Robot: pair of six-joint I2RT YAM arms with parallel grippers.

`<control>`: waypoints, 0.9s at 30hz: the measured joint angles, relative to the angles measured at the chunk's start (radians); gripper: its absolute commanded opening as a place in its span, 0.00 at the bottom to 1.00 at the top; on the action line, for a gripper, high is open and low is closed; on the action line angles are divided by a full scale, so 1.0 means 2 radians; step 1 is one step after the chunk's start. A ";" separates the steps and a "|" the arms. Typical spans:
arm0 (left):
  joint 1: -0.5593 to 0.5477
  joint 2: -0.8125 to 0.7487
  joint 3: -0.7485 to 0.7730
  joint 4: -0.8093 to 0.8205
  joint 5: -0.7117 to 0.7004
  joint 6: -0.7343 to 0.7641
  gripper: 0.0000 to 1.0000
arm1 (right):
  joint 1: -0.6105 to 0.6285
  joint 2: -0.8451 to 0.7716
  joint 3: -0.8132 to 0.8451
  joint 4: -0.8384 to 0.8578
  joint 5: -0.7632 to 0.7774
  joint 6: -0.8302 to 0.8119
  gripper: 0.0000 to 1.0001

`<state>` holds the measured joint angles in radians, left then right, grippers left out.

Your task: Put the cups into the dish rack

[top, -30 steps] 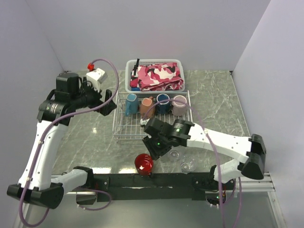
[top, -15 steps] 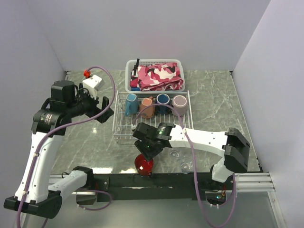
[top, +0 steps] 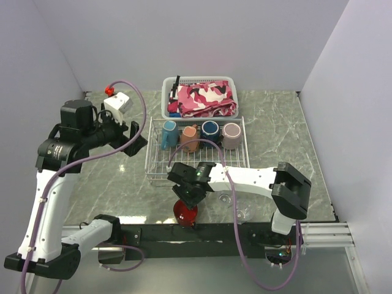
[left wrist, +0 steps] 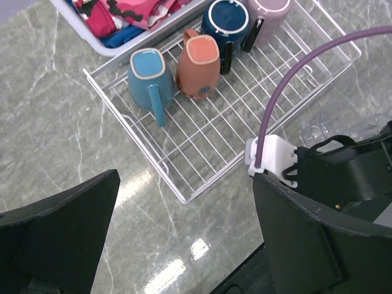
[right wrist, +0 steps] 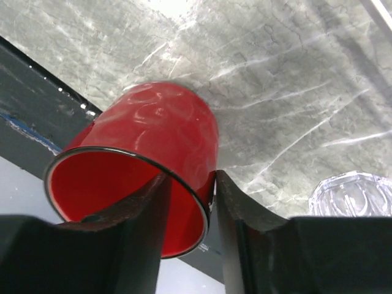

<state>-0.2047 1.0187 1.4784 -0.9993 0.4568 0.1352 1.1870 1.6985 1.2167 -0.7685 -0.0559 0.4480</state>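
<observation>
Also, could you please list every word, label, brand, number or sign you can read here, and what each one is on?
None: no view shows readable text.
The glossy red mug, the white wire dish rack and the pink camouflage cloth carry no lettering.
Any print on the left arm or right arm is too small to tell.

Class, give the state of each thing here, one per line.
Red mug: on the table, unloaded.
Right gripper: jaws straddle its wall.
Left gripper: jaws wide open, empty.
Teal mug: racked.
Terracotta mug: racked.
Navy mug: racked.
Pink mug: racked.
Clear glasses: on the table, unloaded.
Dish rack: partly filled.
</observation>
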 measured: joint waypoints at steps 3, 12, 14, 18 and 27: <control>0.000 0.000 0.005 0.003 0.001 -0.005 0.96 | 0.000 0.002 -0.005 0.009 -0.003 -0.002 0.31; 0.000 0.013 0.006 0.006 0.006 -0.014 0.97 | 0.000 0.002 -0.017 0.021 -0.019 0.000 0.00; 0.000 0.017 0.008 0.007 0.009 -0.016 0.96 | 0.000 0.001 -0.017 0.019 -0.017 0.000 0.00; 0.000 0.024 0.016 0.010 0.010 -0.023 0.96 | 0.000 -0.006 0.006 -0.017 -0.005 0.000 0.00; 0.000 0.031 0.031 0.040 0.023 -0.056 0.97 | -0.084 -0.131 0.151 -0.060 -0.048 0.016 0.00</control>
<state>-0.2047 1.0801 1.5406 -0.9184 0.5030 0.0235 1.0191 1.4357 1.5188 -0.8883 -0.1516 0.4805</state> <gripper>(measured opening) 0.966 0.153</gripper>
